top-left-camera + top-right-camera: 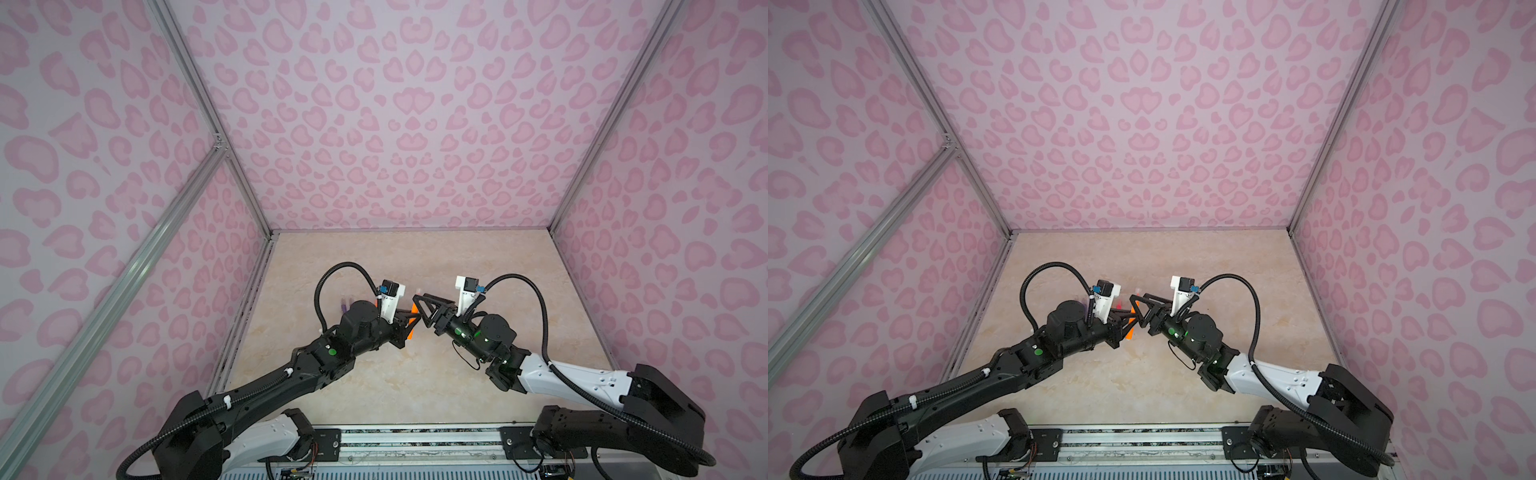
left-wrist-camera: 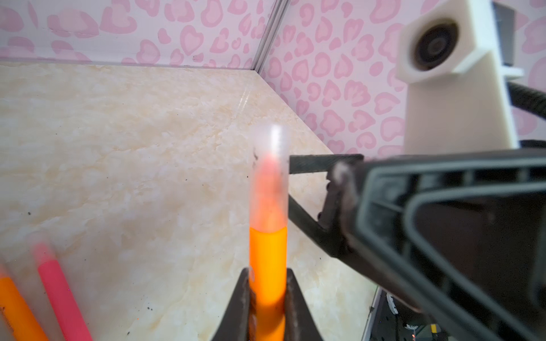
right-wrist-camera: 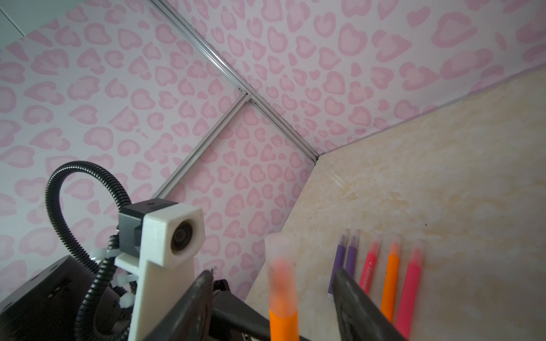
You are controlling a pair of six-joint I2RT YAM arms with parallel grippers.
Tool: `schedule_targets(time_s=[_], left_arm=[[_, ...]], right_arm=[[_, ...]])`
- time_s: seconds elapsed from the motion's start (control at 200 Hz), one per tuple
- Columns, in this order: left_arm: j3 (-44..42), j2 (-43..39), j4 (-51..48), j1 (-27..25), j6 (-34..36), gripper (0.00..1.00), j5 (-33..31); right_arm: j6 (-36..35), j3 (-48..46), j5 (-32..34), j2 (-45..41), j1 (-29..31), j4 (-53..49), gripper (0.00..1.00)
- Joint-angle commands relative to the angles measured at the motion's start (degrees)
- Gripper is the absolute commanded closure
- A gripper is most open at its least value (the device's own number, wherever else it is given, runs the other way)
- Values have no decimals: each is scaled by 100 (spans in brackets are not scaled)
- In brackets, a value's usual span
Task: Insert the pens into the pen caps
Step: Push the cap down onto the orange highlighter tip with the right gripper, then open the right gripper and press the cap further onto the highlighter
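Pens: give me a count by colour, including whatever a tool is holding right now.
purple pens: 2
pink-red pens: 2
orange pens: 2, one of them gripped in the left tool
Total: 6

five pens [image 3: 390,283] lie side by side on the table [image 3: 472,177], left of the right tool [image 3: 273,274].

Beige marbled tabletop [image 3: 443,183], five pens [image 3: 390,280] lying side by side
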Motion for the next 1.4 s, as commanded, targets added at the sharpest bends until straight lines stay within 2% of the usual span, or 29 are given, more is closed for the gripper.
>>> schedule_targets(time_s=[0.0, 0.165, 0.34, 0.53, 0.84, 1.135, 1.235, 1.395], left_arm=[[120, 155, 17, -23, 113, 97, -64], [279, 383, -88, -147, 235, 97, -140], [436, 542, -338, -395, 437, 97, -490], [553, 677, -460, -525, 511, 97, -706], [561, 678, -484, -538, 518, 97, -751], [499, 555, -478, -539, 415, 97, -941], [479, 504, -482, -502, 312, 97, -1021], [328, 334, -394, -291, 152, 97, -1012]], right_arm=[[-265, 115, 349, -141, -44, -688, 34], [-220, 317, 179, -53, -274, -1019, 36], [-63, 638, -326, 309, -573, -1238, 44], [-87, 705, -369, 359, -638, -1310, 48], [-130, 731, -364, 325, -636, -1417, 72], [-144, 834, -453, 431, -634, -1512, 89], [-125, 843, -482, 489, -610, -1485, 100], [-54, 844, -547, 725, -414, -1168, 100]])
